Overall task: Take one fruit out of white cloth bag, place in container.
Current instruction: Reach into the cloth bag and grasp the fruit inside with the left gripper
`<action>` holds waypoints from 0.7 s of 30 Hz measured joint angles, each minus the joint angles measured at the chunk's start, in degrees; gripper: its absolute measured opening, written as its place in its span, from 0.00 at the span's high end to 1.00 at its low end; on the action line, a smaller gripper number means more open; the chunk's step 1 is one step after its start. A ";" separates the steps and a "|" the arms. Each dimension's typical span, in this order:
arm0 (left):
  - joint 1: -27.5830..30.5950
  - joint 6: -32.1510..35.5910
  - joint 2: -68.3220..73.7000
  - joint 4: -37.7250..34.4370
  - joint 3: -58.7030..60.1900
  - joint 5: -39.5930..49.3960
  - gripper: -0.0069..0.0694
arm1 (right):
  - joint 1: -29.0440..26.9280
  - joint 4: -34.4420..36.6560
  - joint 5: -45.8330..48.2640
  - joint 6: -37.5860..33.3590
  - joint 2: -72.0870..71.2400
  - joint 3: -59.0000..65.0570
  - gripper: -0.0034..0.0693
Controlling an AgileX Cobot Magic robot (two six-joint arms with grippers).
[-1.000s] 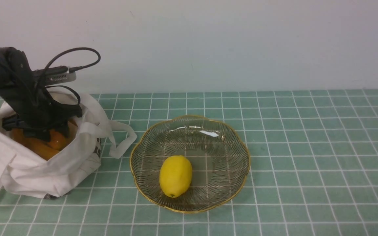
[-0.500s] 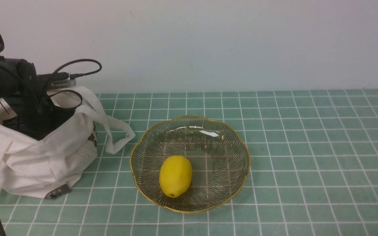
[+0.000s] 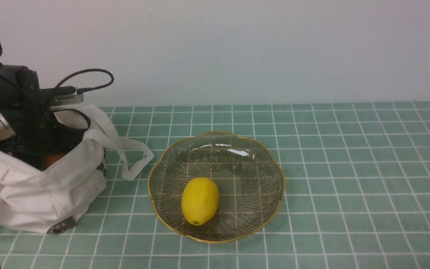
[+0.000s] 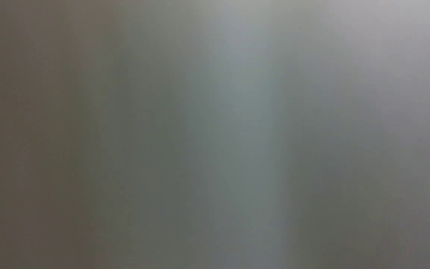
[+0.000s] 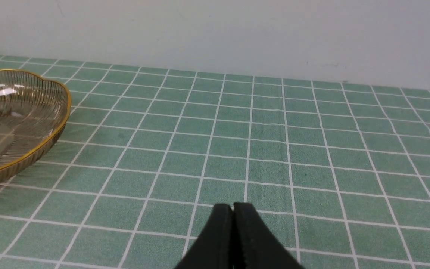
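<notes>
Step in hand: judged to be the reach into the bag for the pick; removal not yet achieved.
Fruit: only a small orange patch (image 3: 52,158) shows inside the mouth of the white cloth bag (image 3: 43,194), below the dark arm hardware. It sits in the bag, not lifted clear.
Left claw: the left claw (image 3: 37,149) is sunk into the bag opening, its jaws hidden by cloth and its own body. Whether it is released or grasping the fruit cannot be told. The left wrist view is a grey blur and adds nothing.
Right claw: the right claw (image 5: 233,207) is clenched, jaws pressed together on nothing, hovering over bare desk (image 3: 349,168) well apart from the bag.
Container: the container (image 3: 149,186) stands on the desk just beside the bag, near its loose strap (image 3: 136,149). It holds one yellow lemon (image 3: 199,200) and no orange fruit.
Done: claw placed in the bag, above or at the fruit.
Outstanding: confirm grip, lift out past the cloth, carry across, set down in the container's free space beside the lemon.
Risk noted: the cloth may snag the claw on the lift.
</notes>
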 joint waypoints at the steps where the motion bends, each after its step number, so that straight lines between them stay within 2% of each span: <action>1: 0.00 0.56 -1.59 -0.86 0.00 0.54 0.24 | 0.00 0.00 0.00 0.00 0.00 0.00 0.97; 7: 0.00 3.59 -6.92 -4.83 0.00 1.79 0.24 | 0.00 0.00 0.00 0.00 0.00 0.00 0.97; 12: 0.00 5.73 -8.80 -8.62 0.00 7.12 0.24 | 0.00 0.00 0.00 0.00 0.00 0.00 0.97; 21: 0.00 6.02 -7.05 -9.50 0.00 12.58 0.24 | 0.00 0.00 0.00 0.00 0.00 0.00 0.97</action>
